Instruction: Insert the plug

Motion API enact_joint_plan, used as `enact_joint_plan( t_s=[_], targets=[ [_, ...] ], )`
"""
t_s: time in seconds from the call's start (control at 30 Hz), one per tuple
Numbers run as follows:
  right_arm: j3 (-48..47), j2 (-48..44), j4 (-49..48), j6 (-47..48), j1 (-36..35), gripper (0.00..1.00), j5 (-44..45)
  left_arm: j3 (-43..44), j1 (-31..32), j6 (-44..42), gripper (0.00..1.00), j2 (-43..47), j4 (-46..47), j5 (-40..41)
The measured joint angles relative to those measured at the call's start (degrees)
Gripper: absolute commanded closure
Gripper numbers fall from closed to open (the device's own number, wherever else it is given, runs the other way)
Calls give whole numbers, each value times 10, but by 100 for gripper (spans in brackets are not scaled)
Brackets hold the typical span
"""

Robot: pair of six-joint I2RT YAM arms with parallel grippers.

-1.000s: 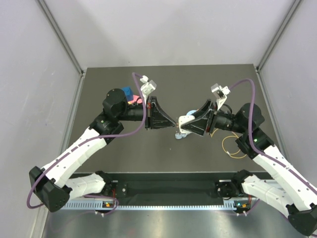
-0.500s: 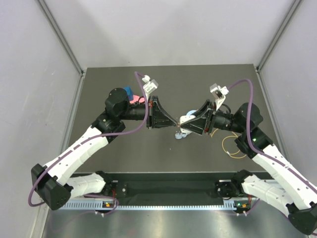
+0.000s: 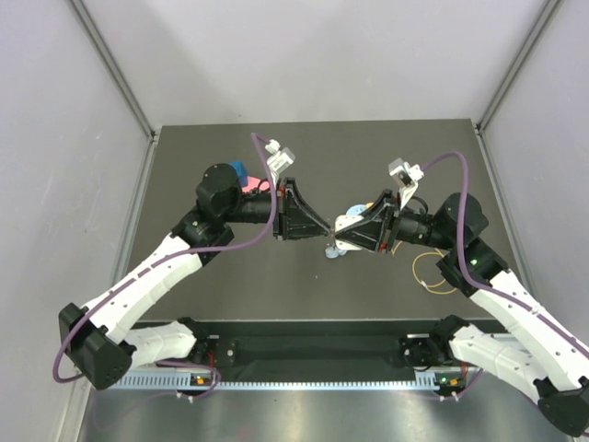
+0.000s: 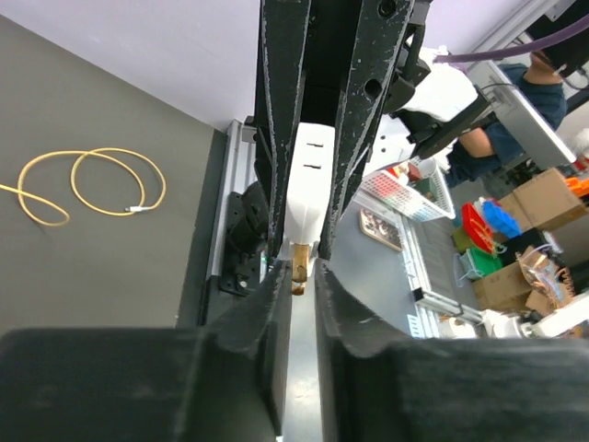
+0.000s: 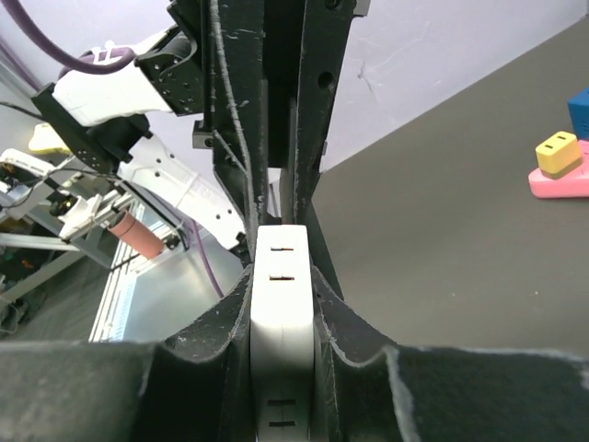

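The plug (image 4: 299,273) is a small yellow-brown piece between the opening fingers of my left gripper (image 4: 299,267). It touches the end face of a white slotted block (image 4: 308,184). My right gripper (image 5: 283,272) is shut on that white block (image 5: 283,322), which has pairs of thin slots. In the top view the left gripper (image 3: 324,230) and the right gripper (image 3: 343,232) meet tip to tip above the middle of the table, with the white block (image 3: 348,222) between them. The thin yellow wire (image 3: 433,274) lies looped on the mat at the right and also shows in the left wrist view (image 4: 110,157).
A light-blue disc (image 3: 336,251) lies on the mat under the grippers. A blue cube (image 3: 237,171) and a pink base (image 3: 249,185) sit behind the left arm. In the right wrist view the pink base (image 5: 561,180) carries a yellow block (image 5: 557,152).
My left gripper has begun to open. The right gripper has closed on the block.
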State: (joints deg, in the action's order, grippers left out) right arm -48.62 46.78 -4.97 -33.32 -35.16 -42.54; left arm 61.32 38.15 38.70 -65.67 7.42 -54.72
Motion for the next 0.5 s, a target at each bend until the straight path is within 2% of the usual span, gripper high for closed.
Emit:
enact_joint_plan(
  t_s=[0.03, 0.13, 0.23, 0.33, 0.5],
  targets=[
    [0, -2, 5, 2, 0, 100, 3, 0, 0, -2, 55, -2, 0, 0],
    [-9, -5, 45, 15, 0, 100, 21, 0, 0, -14, 50, -8, -17, 13],
    [-49, 2, 127, 46, 0, 100, 49, 1, -4, -37, 47, -18, -50, 45],
    [-114, 20, 232, 85, 0, 100, 100, 3, -19, -52, 33, -30, -86, 83],
    [-259, 100, 407, 138, 0, 100, 222, 4, -82, -74, 26, -32, -165, 183]
  ],
)
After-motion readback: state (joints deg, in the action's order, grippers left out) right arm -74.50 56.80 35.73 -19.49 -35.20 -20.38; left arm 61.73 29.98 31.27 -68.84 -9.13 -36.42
